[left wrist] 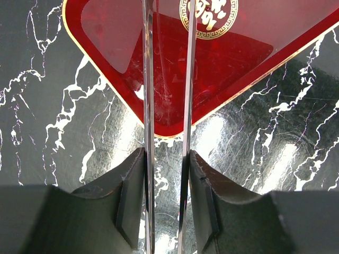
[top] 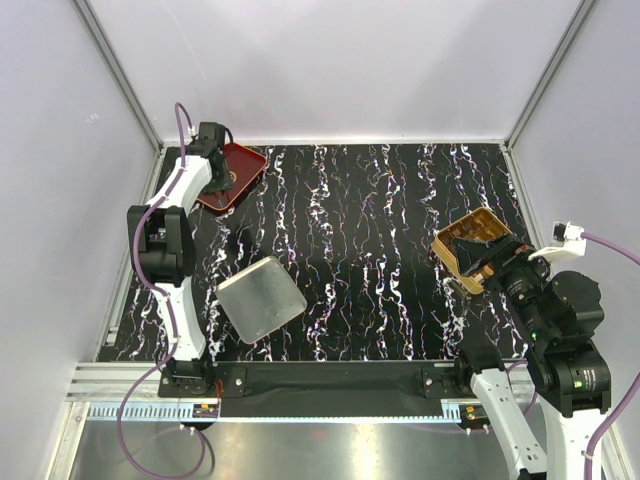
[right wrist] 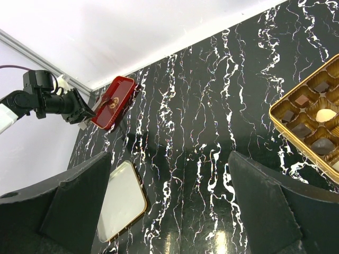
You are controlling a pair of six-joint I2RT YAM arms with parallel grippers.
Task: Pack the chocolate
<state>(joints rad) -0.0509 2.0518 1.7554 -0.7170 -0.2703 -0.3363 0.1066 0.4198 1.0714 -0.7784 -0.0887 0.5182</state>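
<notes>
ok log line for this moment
left gripper: holding clear tongs over red tray | right gripper: open, by gold box | chocolates: some in box

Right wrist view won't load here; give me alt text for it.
The right gripper hangs with jaws wide open and empty over the black marbled table, the gold compartmented box holding chocolate pieces at the right edge. Far left, the left arm reaches the red tray; a silver tray lies lower left.
</notes>
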